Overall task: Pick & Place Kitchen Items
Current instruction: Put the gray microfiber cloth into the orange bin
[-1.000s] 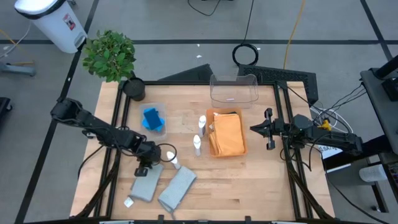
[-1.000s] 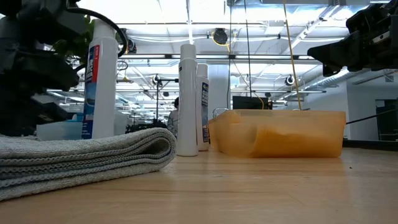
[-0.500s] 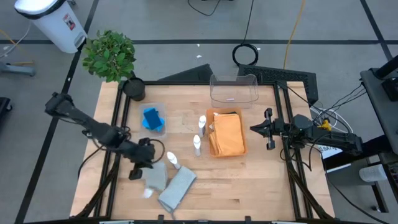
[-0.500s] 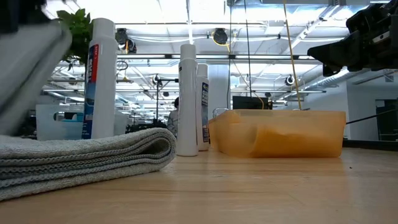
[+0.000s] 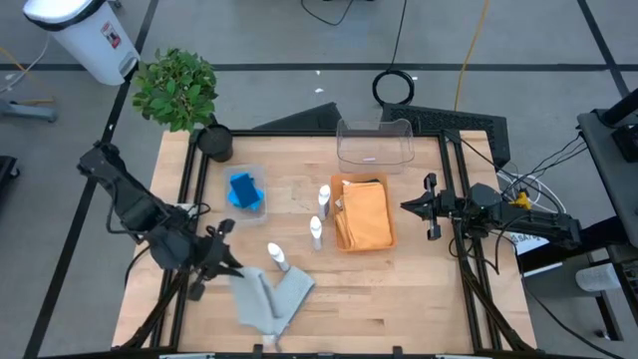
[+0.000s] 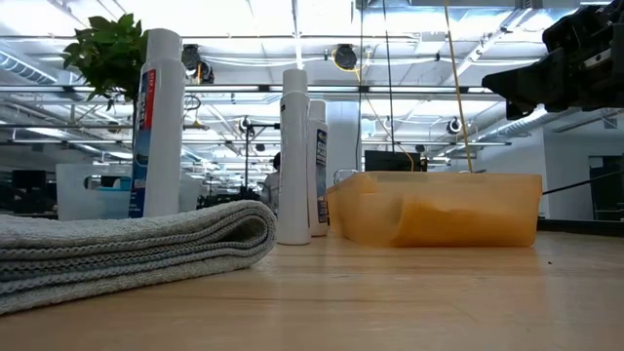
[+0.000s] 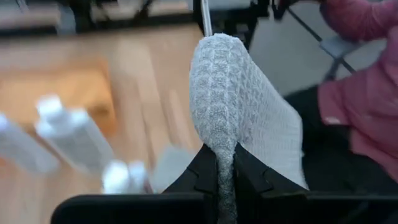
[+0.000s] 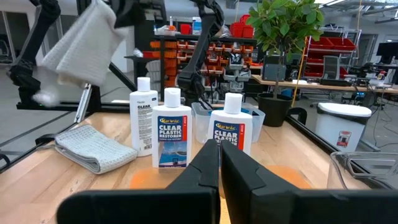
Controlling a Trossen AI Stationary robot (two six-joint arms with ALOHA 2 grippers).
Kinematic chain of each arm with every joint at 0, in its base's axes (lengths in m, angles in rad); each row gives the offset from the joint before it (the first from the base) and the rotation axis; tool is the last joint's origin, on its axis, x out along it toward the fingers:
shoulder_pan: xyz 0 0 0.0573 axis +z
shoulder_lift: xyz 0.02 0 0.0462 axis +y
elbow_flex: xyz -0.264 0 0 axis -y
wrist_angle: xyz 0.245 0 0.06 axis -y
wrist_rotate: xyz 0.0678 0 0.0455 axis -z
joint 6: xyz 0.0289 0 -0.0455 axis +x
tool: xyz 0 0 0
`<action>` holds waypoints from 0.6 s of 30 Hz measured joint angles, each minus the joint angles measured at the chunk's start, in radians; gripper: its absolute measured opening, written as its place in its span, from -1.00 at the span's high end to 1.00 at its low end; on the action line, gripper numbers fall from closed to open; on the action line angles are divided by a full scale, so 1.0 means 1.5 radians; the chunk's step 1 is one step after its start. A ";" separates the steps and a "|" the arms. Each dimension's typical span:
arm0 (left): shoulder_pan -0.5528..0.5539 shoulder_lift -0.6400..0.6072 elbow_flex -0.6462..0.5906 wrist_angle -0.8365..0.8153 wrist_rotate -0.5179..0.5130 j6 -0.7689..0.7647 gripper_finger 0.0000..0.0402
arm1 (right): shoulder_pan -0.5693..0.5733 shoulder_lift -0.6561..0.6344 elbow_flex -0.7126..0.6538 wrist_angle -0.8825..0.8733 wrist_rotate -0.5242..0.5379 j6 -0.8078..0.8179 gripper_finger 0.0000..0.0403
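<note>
Left hand [image 5: 221, 261]: pinched tight on a grey waffle cloth [image 5: 251, 296], lifted over the counter's [image 5: 399, 289] near-left corner, overlapping a second folded grey cloth [image 5: 290, 295]. Right hand [image 5: 431, 207]: fingers together, empty, beside the orange tray [image 5: 339, 237].

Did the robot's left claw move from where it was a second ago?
Yes. The left gripper, shut on a grey cloth, rose high above the counter.
</note>
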State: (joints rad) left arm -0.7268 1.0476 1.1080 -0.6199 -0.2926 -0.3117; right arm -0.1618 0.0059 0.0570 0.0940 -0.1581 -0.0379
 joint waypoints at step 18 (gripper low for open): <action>0.228 0.203 0.000 0.221 0.090 0.115 0.90 | 0.000 0.000 0.000 0.019 -0.036 0.239 1.00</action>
State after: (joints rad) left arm -0.3845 1.3514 1.1080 -0.2890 -0.1577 -0.1394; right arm -0.1617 0.0067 0.0574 0.1229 -0.2117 0.3205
